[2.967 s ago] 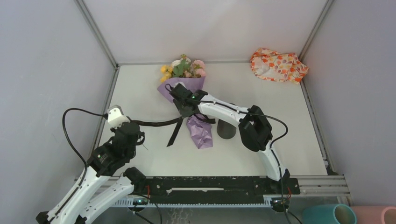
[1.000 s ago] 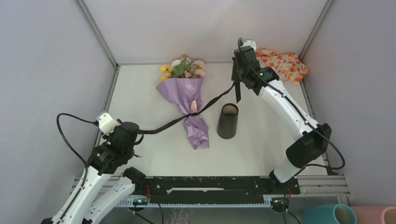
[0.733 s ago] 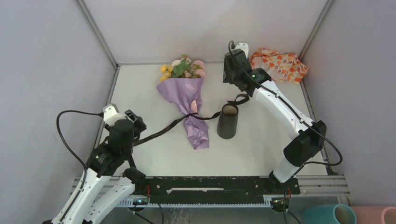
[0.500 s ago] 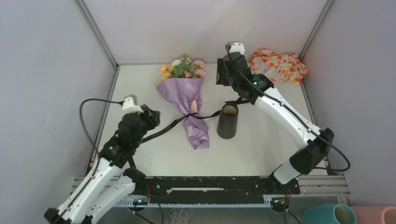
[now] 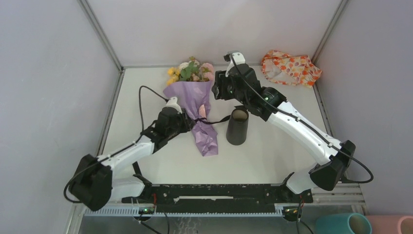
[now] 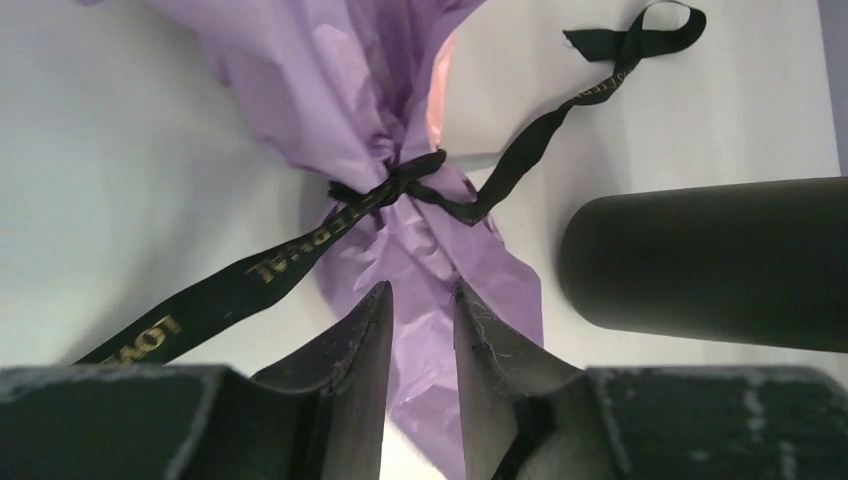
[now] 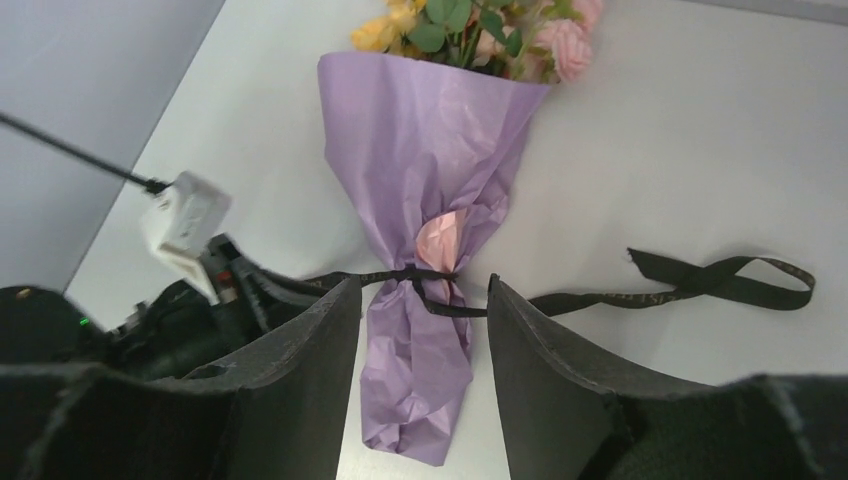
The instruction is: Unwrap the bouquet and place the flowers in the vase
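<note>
L gripper [image 6: 422, 297] ajar over bouquet [image 6: 350, 110]; R gripper [image 7: 422, 290] open.

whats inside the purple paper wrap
Roses and leaves poke out of the wide far end of the paper, and a pink lining shows near the black ribbon knot. The stems are covered, so they cannot be seen.

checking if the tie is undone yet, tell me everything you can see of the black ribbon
The black ribbon is a thin, flat, satin-looking strip with gold lettering. It is knotted tight around the narrow waist of the purple paper wrap, pinching it. Two loose tails lie on the white table: one runs toward the left arm, the other curls into a loop beside the black vase. The left end effector and right end effector hover open, gripping neither tail.
</note>
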Controlling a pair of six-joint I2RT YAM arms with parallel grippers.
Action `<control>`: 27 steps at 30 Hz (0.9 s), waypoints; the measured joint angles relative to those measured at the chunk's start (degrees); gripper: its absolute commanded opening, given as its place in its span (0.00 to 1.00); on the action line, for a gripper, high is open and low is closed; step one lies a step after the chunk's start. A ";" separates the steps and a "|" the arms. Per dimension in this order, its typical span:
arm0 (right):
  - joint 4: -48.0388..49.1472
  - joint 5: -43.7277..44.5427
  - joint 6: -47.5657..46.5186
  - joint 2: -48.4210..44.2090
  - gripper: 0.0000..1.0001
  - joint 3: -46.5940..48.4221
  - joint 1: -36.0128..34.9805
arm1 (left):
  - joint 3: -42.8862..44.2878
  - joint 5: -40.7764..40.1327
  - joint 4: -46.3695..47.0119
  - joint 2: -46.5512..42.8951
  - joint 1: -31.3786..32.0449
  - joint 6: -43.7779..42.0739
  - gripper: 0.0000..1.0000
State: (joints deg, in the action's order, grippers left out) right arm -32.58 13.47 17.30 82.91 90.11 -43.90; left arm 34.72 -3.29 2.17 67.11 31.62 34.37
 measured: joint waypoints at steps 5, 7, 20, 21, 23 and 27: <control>0.02 -1.75 0.02 1.29 0.58 -0.44 -0.50 | 4.04 1.46 3.02 9.57 1.25 -0.90 0.28; 0.07 -2.19 0.02 1.64 0.58 -0.50 -0.50 | 5.44 1.62 3.39 12.76 1.44 -1.27 0.28; 0.96 -4.52 0.22 3.34 0.58 -1.36 -0.50 | 8.04 -3.63 2.58 18.51 1.53 -3.10 0.41; 1.09 -4.61 0.24 3.48 0.58 -1.36 -0.50 | 8.26 -4.33 2.32 18.60 1.55 -3.39 0.41; 1.27 -4.87 0.44 3.67 0.58 -1.53 -0.52 | 8.81 -5.66 1.77 18.86 1.55 -3.80 0.41; 1.75 -5.18 0.94 3.96 0.58 -2.38 -0.50 | 10.32 -7.08 1.36 20.44 1.55 -4.61 0.41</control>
State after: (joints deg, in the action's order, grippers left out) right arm -30.83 8.29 18.24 86.87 87.72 -44.40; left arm 45.04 -10.37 3.53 87.55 33.17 29.76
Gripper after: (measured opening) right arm 0.578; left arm 0.414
